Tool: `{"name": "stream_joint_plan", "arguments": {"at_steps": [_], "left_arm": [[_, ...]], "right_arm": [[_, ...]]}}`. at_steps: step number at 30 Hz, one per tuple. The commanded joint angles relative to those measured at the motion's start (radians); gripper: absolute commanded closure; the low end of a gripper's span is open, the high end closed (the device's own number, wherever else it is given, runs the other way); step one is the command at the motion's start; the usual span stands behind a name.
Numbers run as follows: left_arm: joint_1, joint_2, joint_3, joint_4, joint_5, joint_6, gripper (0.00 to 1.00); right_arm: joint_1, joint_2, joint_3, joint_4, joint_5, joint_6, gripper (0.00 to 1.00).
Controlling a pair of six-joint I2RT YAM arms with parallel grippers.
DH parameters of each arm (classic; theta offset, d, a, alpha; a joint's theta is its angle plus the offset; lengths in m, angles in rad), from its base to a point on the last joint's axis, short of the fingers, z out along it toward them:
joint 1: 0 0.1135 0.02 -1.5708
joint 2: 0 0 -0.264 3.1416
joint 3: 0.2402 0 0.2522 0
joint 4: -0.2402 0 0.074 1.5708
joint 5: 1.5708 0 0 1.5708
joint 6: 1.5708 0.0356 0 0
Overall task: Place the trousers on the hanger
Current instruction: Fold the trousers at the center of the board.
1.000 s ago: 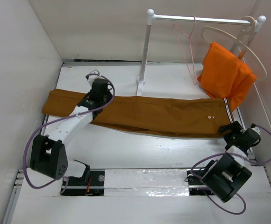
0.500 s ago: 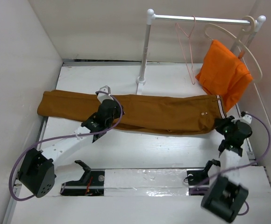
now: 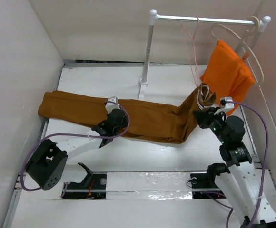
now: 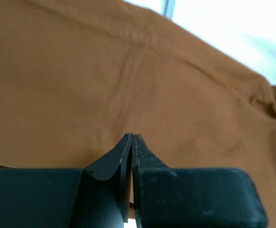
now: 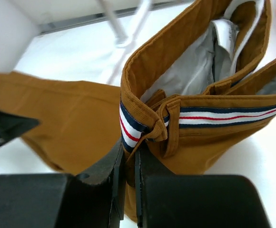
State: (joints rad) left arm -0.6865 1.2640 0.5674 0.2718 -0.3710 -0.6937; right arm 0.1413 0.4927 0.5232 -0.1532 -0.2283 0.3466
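Observation:
The ochre-brown trousers (image 3: pixel 147 118) lie lengthwise across the table, legs to the left. Their striped waistband (image 5: pixel 223 114) is raised off the table at the right. My right gripper (image 3: pixel 205 108) (image 5: pixel 130 152) is shut on a fold of that waistband and holds it up just below the pink wire hanger (image 3: pixel 193 52). The hanger hangs from the rail (image 3: pixel 209 20). My left gripper (image 3: pixel 116 122) (image 4: pixel 132 137) is shut, its tips a little above the middle of the trousers (image 4: pixel 128 71). No cloth shows between its fingers.
A cream hanger (image 3: pixel 252 52) with a bright orange garment (image 3: pixel 226 71) hangs on the rail right of the pink one. The rail's white post (image 3: pixel 146 52) stands behind the trousers. White walls close in on the left and right sides.
My right gripper has shut on the waistband and lifted it up and left toward the rail, bunching that end. My left gripper has come down, toward the front and a little right, over the middle of the trousers.

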Motion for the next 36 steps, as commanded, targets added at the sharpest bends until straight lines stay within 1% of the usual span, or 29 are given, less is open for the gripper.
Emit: {"name": "stream_joint_plan", "arguments": {"at_steps": [1, 4, 5, 7, 8, 9, 11, 12, 14, 15, 17, 20, 22, 24, 25, 27, 28, 31, 33, 36], "left_arm": [[-0.030, 0.027, -0.011, 0.086, -0.023, -0.009, 1.00], [-0.030, 0.051, -0.041, 0.104, -0.032, -0.015, 1.00], [-0.030, 0.054, -0.047, 0.104, -0.039, -0.015, 1.00], [-0.030, 0.057, -0.066, 0.092, -0.068, -0.017, 1.00], [-0.030, 0.055, -0.073, 0.092, -0.075, -0.018, 1.00], [-0.030, 0.048, -0.083, 0.093, -0.085, -0.020, 1.00], [-0.030, 0.040, -0.106, 0.099, -0.097, -0.023, 1.00], [-0.030, 0.037, -0.109, 0.098, -0.103, -0.023, 1.00], [-0.030, 0.035, -0.106, 0.075, -0.109, -0.024, 1.00], [-0.030, 0.029, -0.109, 0.070, -0.109, -0.029, 1.00], [-0.030, 0.022, -0.133, 0.090, -0.103, -0.033, 1.00], [-0.030, 0.032, -0.149, 0.101, -0.092, -0.046, 1.00], [-0.030, 0.064, -0.150, 0.105, -0.077, -0.058, 1.00], [-0.030, 0.083, -0.161, 0.125, -0.068, -0.063, 1.00], [-0.030, 0.092, -0.164, 0.139, -0.062, -0.066, 1.00], [-0.030, 0.118, -0.164, 0.145, -0.049, -0.072, 1.00], [-0.030, 0.124, -0.167, 0.152, -0.045, -0.078, 1.00], [-0.030, 0.133, -0.187, 0.187, -0.016, -0.081, 1.00], [-0.041, 0.130, -0.189, 0.188, -0.009, -0.084, 1.00], [-0.070, 0.129, -0.195, 0.194, -0.017, -0.096, 1.00]], "right_arm": [[0.131, 0.018, 0.137, 0.067, 0.038, 0.003, 1.00], [0.240, 0.102, 0.201, 0.096, 0.058, -0.001, 1.00], [0.323, 0.153, 0.242, 0.104, 0.082, -0.006, 1.00], [0.410, 0.202, 0.279, 0.125, 0.124, -0.009, 1.00], [0.494, 0.225, 0.294, 0.142, 0.144, -0.008, 1.00], [0.535, 0.248, 0.304, 0.190, 0.185, -0.006, 1.00], [0.604, 0.323, 0.333, 0.207, 0.224, -0.006, 1.00], [0.656, 0.342, 0.362, 0.210, 0.291, -0.008, 1.00], [0.701, 0.363, 0.374, 0.227, 0.355, -0.006, 1.00], [0.727, 0.366, 0.367, 0.269, 0.391, 0.002, 1.00], [0.727, 0.394, 0.368, 0.302, 0.373, 0.008, 1.00], [0.727, 0.469, 0.420, 0.329, 0.310, 0.022, 1.00], [0.738, 0.526, 0.458, 0.385, 0.239, 0.044, 1.00], [0.738, 0.550, 0.491, 0.405, 0.236, 0.046, 1.00], [0.747, 0.558, 0.507, 0.408, 0.207, 0.048, 1.00], [0.747, 0.564, 0.576, 0.399, 0.214, 0.035, 1.00], [0.729, 0.561, 0.628, 0.389, 0.219, 0.028, 1.00], [0.689, 0.551, 0.705, 0.324, 0.218, 0.012, 1.00], [0.643, 0.541, 0.754, 0.307, 0.178, 0.014, 1.00], [0.597, 0.517, 0.778, 0.308, 0.124, 0.040, 1.00]]}}
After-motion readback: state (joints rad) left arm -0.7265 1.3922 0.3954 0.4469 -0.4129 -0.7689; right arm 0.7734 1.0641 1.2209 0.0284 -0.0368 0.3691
